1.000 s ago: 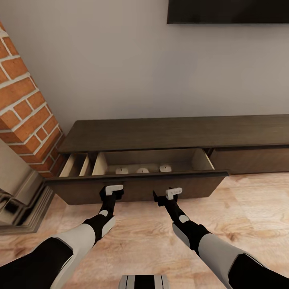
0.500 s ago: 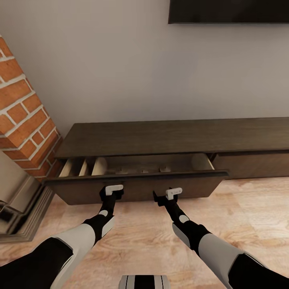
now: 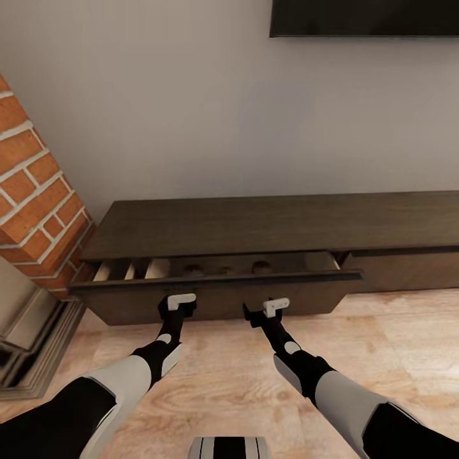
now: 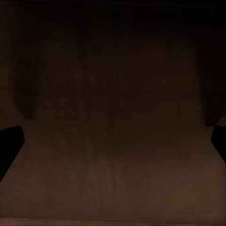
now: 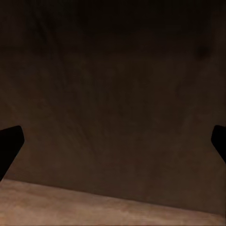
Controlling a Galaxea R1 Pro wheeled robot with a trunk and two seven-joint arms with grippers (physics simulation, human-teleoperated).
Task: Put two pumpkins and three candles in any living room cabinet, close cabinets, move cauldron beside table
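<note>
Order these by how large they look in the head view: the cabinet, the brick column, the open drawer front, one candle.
1. cabinet
2. brick column and drawer front: look alike, not ranked; the column is cut off by the picture's edge
3. candle, mostly hidden behind the drawer front

1. A dark-brown wooden drawer front of the cabinet is seen close up, with faint grain.
2. The right gripper is shown by two black fingertips at opposite picture edges, spread wide apart, nothing between them.
3. A strip of pale wood floor is seen along the front's edge.
</note>
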